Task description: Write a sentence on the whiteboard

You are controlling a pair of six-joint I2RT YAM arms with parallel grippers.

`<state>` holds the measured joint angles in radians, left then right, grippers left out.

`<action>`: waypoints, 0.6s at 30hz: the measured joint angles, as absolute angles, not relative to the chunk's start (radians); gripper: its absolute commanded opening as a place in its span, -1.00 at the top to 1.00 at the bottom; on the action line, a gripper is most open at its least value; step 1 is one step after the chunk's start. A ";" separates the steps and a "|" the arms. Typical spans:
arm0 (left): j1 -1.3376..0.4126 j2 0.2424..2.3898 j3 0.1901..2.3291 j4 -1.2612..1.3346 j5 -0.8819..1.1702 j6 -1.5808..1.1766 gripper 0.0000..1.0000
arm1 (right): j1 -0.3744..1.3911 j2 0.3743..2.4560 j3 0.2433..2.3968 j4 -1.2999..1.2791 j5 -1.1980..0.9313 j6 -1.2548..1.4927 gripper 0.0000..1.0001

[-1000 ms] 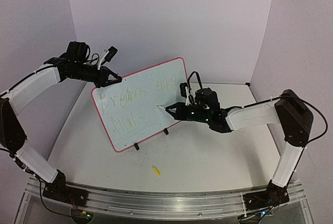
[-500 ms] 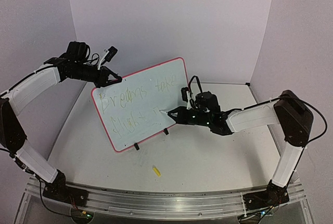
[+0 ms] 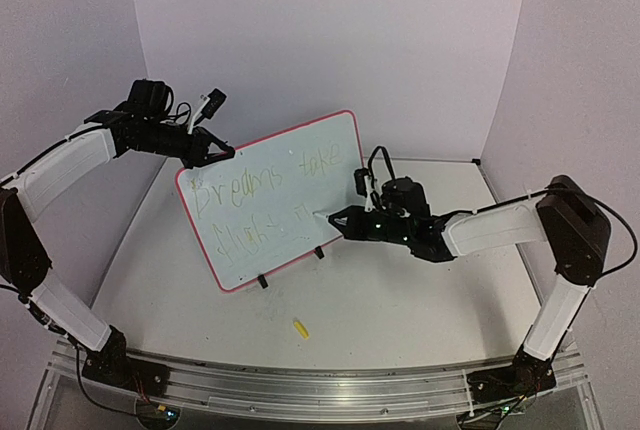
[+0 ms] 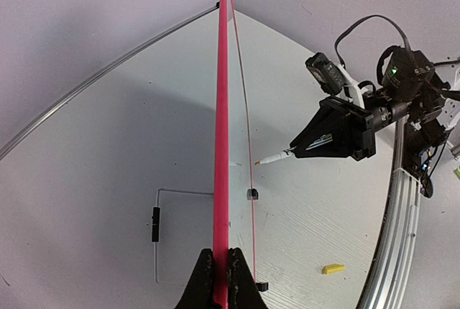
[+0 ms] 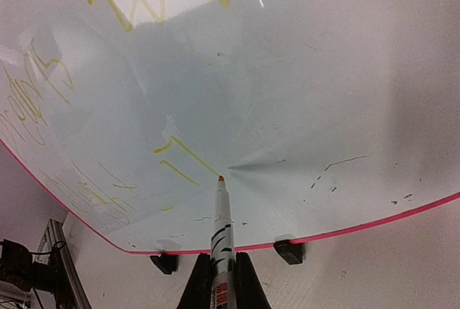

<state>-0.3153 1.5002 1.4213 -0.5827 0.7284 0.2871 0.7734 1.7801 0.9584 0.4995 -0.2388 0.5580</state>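
The whiteboard (image 3: 270, 200) stood on its long edge near the middle of the desk (image 3: 400, 300), propped on two small black clip feet (image 3: 262, 281) and turned so its written face looked toward the right arm. Its pink-red border ran around a glossy white face. That face carried two lines of faint yellow handwriting, which seemed to read "Dreams take" above and "flight" below.

The left hand (image 3: 222, 154) was closed on the board's upper left corner. In the left wrist view its two fingers pinched the thin pink edge between them.

The right hand (image 3: 335, 216) was closed around a white marker (image 5: 221, 226), holding it by the barrel with the tip pointing at the board. The orange-yellow tip sat just off the board's surface, low on the face and to the right of the lower line of writing. It lay at the end of a short yellow stroke, not quite in contact.

A small yellow cap (image 3: 300, 327) lay on the desk in front of the board, well apart from both hands.
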 measured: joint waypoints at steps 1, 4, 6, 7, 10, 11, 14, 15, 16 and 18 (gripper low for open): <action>-0.315 1.500 1.421 -0.583 0.728 0.287 1.00 | 0.773 1.772 0.957 0.500 -0.238 0.554 1.00; -0.315 1.500 1.422 -0.583 0.729 0.287 1.00 | 0.773 1.754 0.957 0.510 -0.237 0.546 1.00; -0.315 1.500 1.422 -0.583 0.729 0.287 1.00 | 0.773 1.752 0.957 0.516 -0.236 0.544 1.00; -0.315 1.500 1.422 -0.583 0.729 0.287 1.00 | 0.772 1.752 0.957 0.515 -0.235 0.543 1.00; -0.315 1.500 1.422 -0.583 0.729 0.287 1.00 | 0.769 1.752 0.957 0.515 -0.233 0.542 1.00; -0.315 1.500 1.421 -0.583 0.729 0.287 1.00 | 0.767 1.752 0.958 0.515 -0.233 0.542 1.00; -0.315 1.500 1.422 -0.583 0.729 0.288 1.00 | 0.762 1.752 0.961 0.514 -0.231 0.542 1.00; -0.315 1.500 1.422 -0.583 0.729 0.288 1.00 | 0.761 1.753 0.964 0.514 -0.230 0.542 1.00; -0.315 1.500 1.422 -0.583 0.729 0.288 1.00 | 0.760 1.755 0.969 0.514 -0.229 0.542 1.00; -0.315 1.500 1.422 -0.583 0.729 0.288 1.00 | 0.757 1.762 0.981 0.516 -0.229 0.542 1.00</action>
